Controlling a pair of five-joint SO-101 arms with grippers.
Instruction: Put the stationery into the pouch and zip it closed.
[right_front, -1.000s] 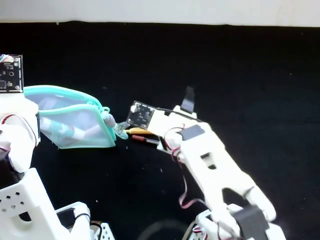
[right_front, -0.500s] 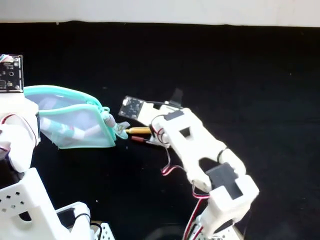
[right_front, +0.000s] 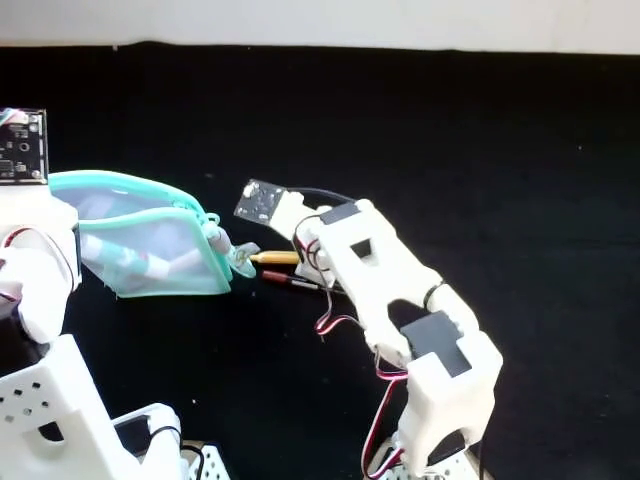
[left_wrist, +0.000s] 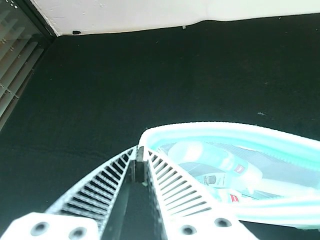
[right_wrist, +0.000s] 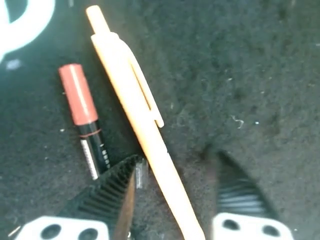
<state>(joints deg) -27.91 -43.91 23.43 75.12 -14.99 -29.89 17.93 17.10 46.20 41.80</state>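
A teal mesh pouch (right_front: 150, 245) lies open at the left, with several white items inside (left_wrist: 215, 160). My left gripper (left_wrist: 137, 162) is shut on the pouch's rim at its left end. An orange pen (right_wrist: 145, 130) and a red-capped black pen (right_wrist: 82, 112) lie side by side on the black table, just right of the pouch's zipper pull (right_front: 238, 258). My right gripper (right_wrist: 179, 162) hangs open right over the pens. Its fingers straddle the orange pen's lower half, with the red-capped pen just outside one finger. In the high view both pens (right_front: 280, 260) peek out from under the right arm (right_front: 370, 270).
The black table (right_front: 500, 150) stretches open behind and to the right of the arms. A white wall runs along the far edge. The left arm's white body (right_front: 40, 300) stands in front of the pouch at the left edge.
The right arm has folded up over its base and its wrist has shifted a little left and up over the pens. Pouch, pens and left arm have stayed put.
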